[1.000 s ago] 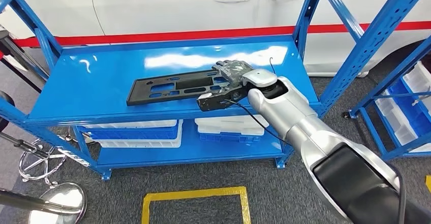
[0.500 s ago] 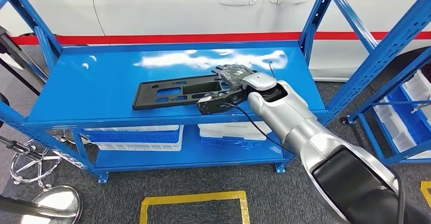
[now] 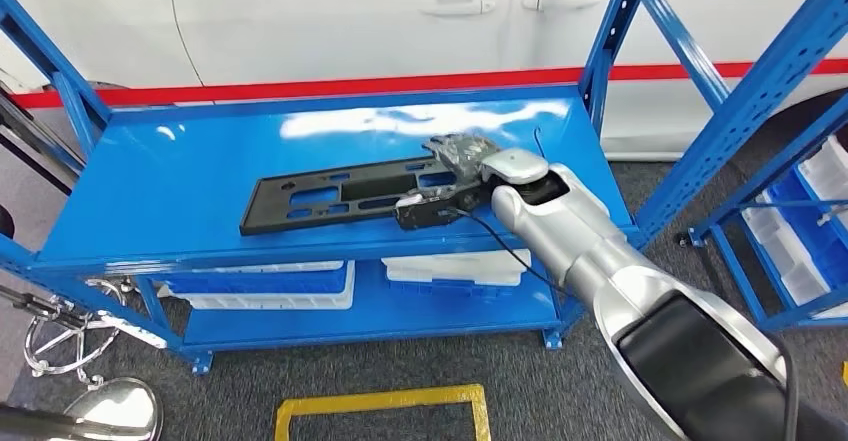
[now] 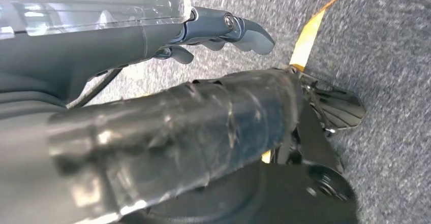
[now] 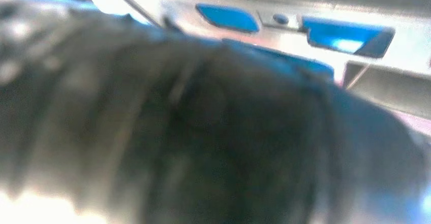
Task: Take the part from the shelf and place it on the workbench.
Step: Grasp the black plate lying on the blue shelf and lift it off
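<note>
One flat black slotted plastic part on glossy blue shelf; right hand fingers resting on its end.

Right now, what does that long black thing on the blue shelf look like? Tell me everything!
The black part is a long, flat panel that looks like matte plastic, with several rectangular cut-outs showing blue through them. It lies on the top shelf of the blue rack, running left to right at a slight slant. The right hand rests on its right end; whether that end is lifted cannot be told.
</note>
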`<action>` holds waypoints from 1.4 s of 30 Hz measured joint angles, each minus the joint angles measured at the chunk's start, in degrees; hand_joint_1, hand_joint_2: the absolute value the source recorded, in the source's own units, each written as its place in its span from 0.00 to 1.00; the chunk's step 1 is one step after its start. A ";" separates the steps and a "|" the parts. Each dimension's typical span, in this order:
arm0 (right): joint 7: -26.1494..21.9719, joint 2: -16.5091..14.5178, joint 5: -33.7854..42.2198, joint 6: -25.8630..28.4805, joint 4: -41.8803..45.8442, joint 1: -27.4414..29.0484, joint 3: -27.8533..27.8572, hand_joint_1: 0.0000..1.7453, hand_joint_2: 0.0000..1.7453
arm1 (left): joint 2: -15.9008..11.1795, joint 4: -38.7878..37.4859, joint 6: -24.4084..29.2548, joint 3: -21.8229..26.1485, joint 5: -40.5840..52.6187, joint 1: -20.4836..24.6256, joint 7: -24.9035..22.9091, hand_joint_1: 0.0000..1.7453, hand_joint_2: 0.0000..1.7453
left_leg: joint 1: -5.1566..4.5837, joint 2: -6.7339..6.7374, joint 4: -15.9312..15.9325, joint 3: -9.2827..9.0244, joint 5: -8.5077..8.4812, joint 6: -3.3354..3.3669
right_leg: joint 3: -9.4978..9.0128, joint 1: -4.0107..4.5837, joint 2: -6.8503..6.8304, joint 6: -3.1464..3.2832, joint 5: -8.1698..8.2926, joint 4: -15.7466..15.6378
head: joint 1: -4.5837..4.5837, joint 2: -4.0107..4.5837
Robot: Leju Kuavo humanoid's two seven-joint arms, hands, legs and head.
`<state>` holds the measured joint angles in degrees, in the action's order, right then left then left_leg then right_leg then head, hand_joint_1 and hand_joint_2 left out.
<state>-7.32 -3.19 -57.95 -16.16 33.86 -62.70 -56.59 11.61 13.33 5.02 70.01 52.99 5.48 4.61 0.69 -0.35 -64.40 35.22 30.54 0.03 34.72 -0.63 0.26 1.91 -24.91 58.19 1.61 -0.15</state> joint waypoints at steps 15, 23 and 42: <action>-1.84 -0.36 3.80 1.15 2.03 3.38 0.00 0.00 0.00 | 0.04 0.00 -0.16 0.55 -0.62 -0.04 -0.36 0.00 0.00 | 0.17 0.09 6.07 -0.54 -5.54 1.82 | 0.63 0.29 -0.03 -1.64 -5.83 6.37 | -0.07 0.00; -1.98 0.58 5.62 2.29 4.23 9.26 0.00 0.00 0.00 | 0.23 0.00 -0.46 0.84 -0.53 -0.08 -0.05 0.00 0.00 | 0.02 -0.26 5.90 -2.14 -3.99 1.80 | 2.37 0.16 -0.06 -1.46 -0.37 4.21 | -0.08 0.00; -1.90 1.21 6.32 2.66 5.92 11.54 0.00 0.00 0.75 | 0.22 0.00 -0.58 1.44 -0.32 0.08 0.21 0.00 0.00 | -0.17 -0.07 5.45 -0.72 -4.61 0.75 | 0.09 0.49 0.08 -0.98 -1.36 1.28 | -0.04 0.00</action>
<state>-9.21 -1.98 -51.63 -13.51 39.78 -51.16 -56.59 11.82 13.33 4.44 71.45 52.66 5.55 4.82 0.52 -0.43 -58.94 34.50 25.93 0.78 34.81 -0.13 0.34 0.92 -26.27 59.47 1.56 -0.15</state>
